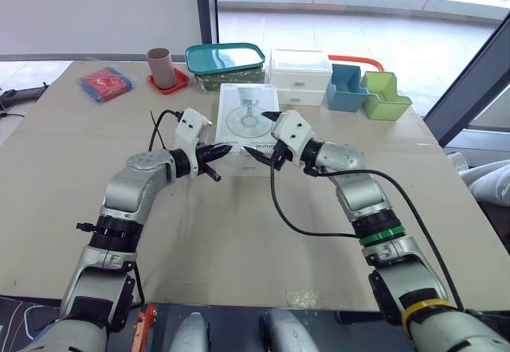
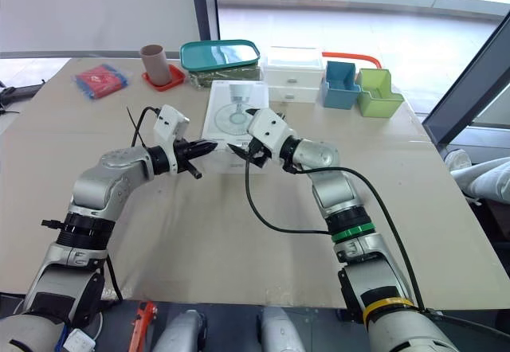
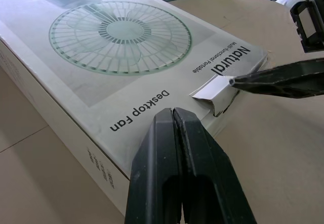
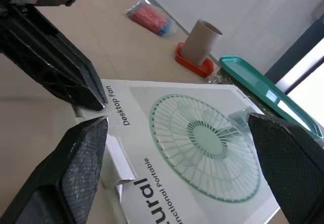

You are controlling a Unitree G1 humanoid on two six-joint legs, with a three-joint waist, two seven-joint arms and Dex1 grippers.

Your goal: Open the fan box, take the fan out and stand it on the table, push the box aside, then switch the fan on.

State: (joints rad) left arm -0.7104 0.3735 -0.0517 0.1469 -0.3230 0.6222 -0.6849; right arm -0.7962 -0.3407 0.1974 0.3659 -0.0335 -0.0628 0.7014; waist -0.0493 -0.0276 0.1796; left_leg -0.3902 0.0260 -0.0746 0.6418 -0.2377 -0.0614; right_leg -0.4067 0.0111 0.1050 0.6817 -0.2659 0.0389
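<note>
Left gripper [image 3: 173,115] clenched empty at fan box [image 3: 121,46] — right gripper [image 1: 259,134] splayed, fingertip [image 3: 248,80] touching raised flap [image 3: 210,88]; contents hidden.

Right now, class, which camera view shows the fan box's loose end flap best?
The left wrist view: the flap stands lifted midway along the fan box's end edge, a fingertip against it. The right wrist view shows it partly; the eye views show it too small to judge.

The fan box [image 3: 116,57] is smooth printed cardboard with a faint sheen, white and bare at the lifted flap [image 3: 212,88]. The right tool's [image 1: 258,134] black fingers [image 4: 76,168] carry a fine grainy texture, while the left tool's [image 3: 173,113] look like smoother, slightly glossy plastic. The worktop [image 1: 239,232] is matt, pale, wood-look board.
</note>
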